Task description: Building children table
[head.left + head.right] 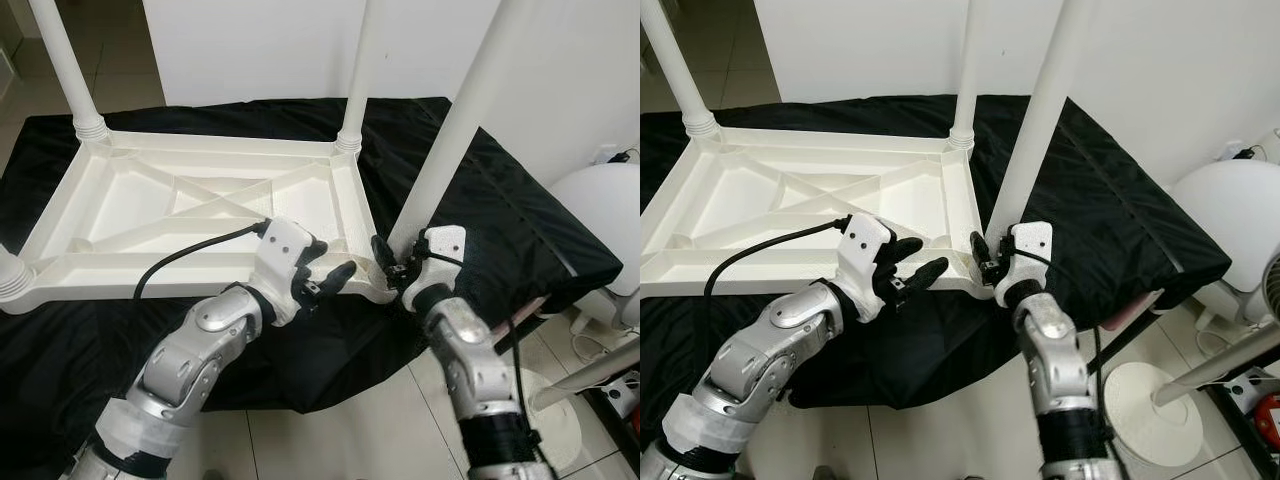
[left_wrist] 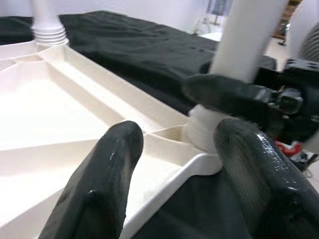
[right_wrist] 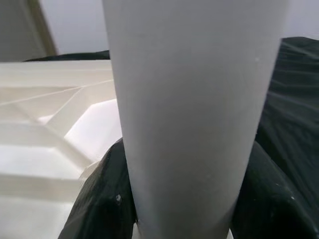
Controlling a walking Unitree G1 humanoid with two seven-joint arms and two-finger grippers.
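1. A white plastic table top (image 1: pixel 190 205) lies upside down on a black cloth (image 1: pixel 500 200), its ribbed underside facing up, with cross braces running between the corners.

2. Legs stand up from the corners: one at the far left (image 1: pixel 68 65), one at the far right (image 1: pixel 360 75), and the ribbed base of another at the near left corner (image 1: pixel 12 275).

3. The fourth leg (image 1: pixel 465 110) rises from the near right corner, leaning a little to the right — its ribbed foot sits in the corner socket, as the left wrist view shows (image 2: pixel 204 132).

4. The right gripper (image 1: pixel 397 262) is at the bottom of that leg. Its two black fingers (image 3: pixel 102 199) are clamped on either side of the white tube, touching it, just above the socket.

5. The left gripper (image 1: pixel 335 272) reaches in from the near edge of the table top beside that same corner. Its fingers (image 2: pixel 107 174) are spread wide — one over the inner tray of the table top, the other just beside the corner socket — and they grip nothing.

6. The two grippers are very near each other at this corner; in the left wrist view the right gripper's black finger lies across the leg just beyond the left one's fingers.

7. The cloth covers a low surface on a pale tiled floor (image 1: pixel 330 440). A white wall (image 1: pixel 250 45) stands behind, and a round white object (image 1: pixel 605 235) sits off to the right.
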